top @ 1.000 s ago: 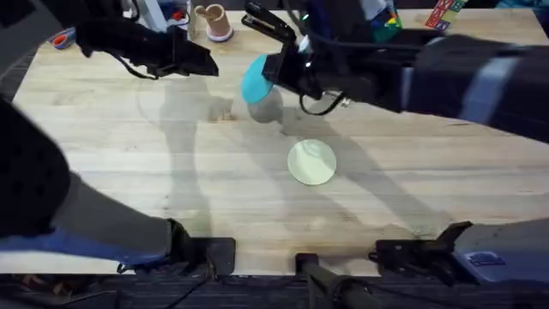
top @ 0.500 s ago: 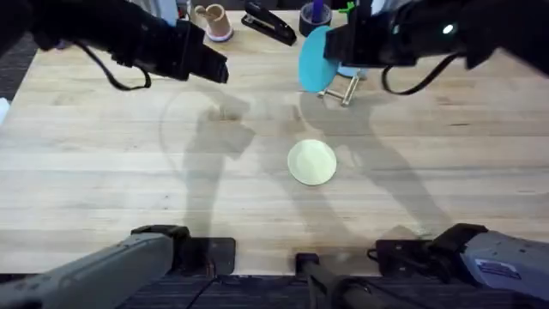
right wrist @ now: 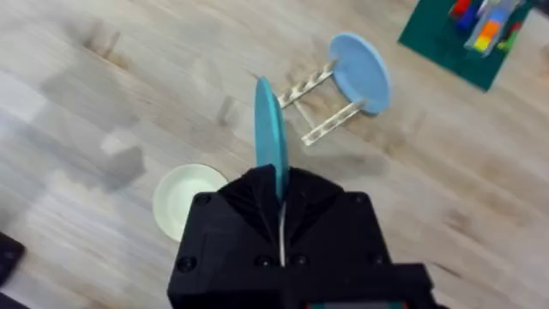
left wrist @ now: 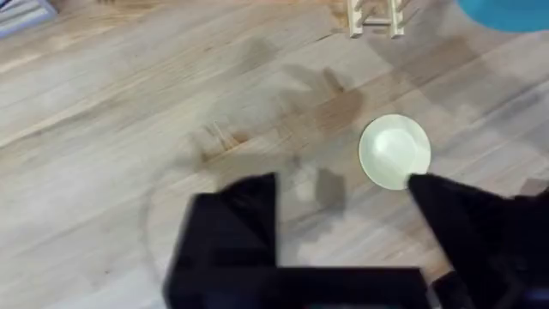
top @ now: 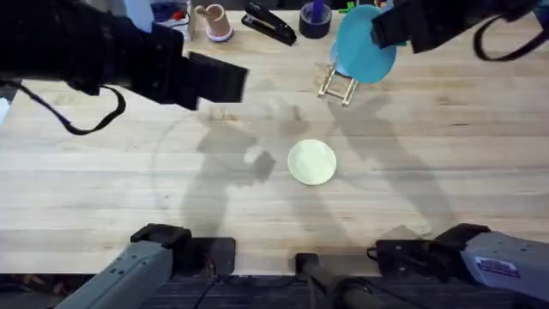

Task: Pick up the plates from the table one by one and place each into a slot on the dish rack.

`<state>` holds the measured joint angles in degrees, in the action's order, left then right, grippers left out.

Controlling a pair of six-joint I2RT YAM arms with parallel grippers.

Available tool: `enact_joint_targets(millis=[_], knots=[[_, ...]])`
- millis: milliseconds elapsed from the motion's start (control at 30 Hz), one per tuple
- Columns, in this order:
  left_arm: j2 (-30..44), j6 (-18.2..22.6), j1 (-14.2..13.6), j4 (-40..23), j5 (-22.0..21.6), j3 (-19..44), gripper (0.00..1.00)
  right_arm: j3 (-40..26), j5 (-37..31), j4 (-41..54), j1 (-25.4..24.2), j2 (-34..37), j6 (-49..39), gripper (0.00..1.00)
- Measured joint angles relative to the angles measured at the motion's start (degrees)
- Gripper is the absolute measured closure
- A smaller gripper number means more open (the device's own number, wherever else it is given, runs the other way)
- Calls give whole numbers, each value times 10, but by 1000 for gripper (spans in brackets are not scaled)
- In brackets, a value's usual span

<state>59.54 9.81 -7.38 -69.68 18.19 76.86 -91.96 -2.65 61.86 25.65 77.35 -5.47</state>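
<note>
Your table (top: 103, 189) of pale planks carries everything, and the dish rack (top: 340, 84) near its far edge is the landmark to work from. Your left arm hangs large and dark over the table, well off to the left of the rack, and its gripper (left wrist: 343, 215) has its two black fingers spread wide apart with nothing between them. Your right gripper (right wrist: 279, 193) is clamped on the edge of the teal-blue plate (top: 366, 43), which it holds on edge in the air just above and slightly right of the rack, not yet seated between the dowels; in the right wrist view the plate (right wrist: 271, 137) stands upright out of the pinched fingers. The cream-yellow plate (top: 311, 162) lies flat on the table on the near side of the rack, a little to its left, apart from it and touching nothing else. A paler sky-blue plate (right wrist: 360, 72) stands at the end of the rack in the right wrist view. Beyond the rack along the table's far edge you have a black stapler (top: 269, 23) and a small tan cup (top: 214, 22) to its left.
</note>
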Motion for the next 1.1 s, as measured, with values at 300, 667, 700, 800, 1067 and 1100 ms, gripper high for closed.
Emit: enact_joint_targets(millis=[300,667,700,800,1067,1100], knots=[[2,-4,0,0,-3,0,6,-12,-4,2,-8,0,-120,971],[2,-4,0,0,-3,0,6,-12,-4,0,-8,0,-285,972],[2,-4,0,0,-3,0,6,-12,-4,0,-8,0,-293,972],[2,-4,0,0,-3,0,5,-12,-4,0,-8,0,-307,973],[2,-4,0,0,-3,0,6,-42,-6,2,-8,7,-308,973],[2,-4,0,0,-3,0,3,-53,-6,2,-10,11,-308,973]])
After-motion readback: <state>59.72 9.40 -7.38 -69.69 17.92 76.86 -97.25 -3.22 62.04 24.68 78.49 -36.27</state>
